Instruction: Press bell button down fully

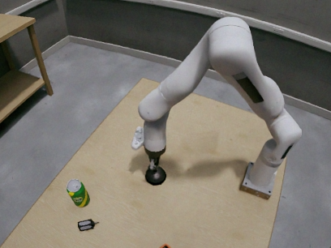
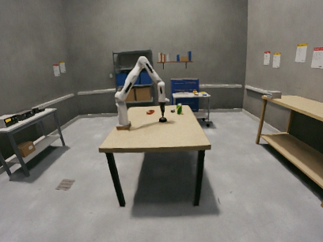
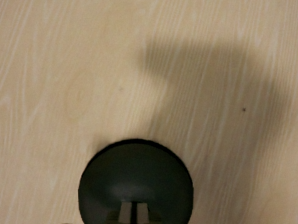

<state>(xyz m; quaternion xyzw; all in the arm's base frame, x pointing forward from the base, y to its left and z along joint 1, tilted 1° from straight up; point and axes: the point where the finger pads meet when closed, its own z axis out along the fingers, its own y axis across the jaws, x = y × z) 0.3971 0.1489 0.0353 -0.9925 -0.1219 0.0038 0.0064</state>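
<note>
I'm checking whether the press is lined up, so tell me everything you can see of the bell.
The bell is a small, dark, glossy round dome standing upright on the light wooden table, near its middle. The gripper comes straight down on its top, fingers shut together over the dome's centre. The button itself is hidden beneath them, so how far it is pressed cannot be told. Nothing else touches the bell; the green can stands well apart.
</note>
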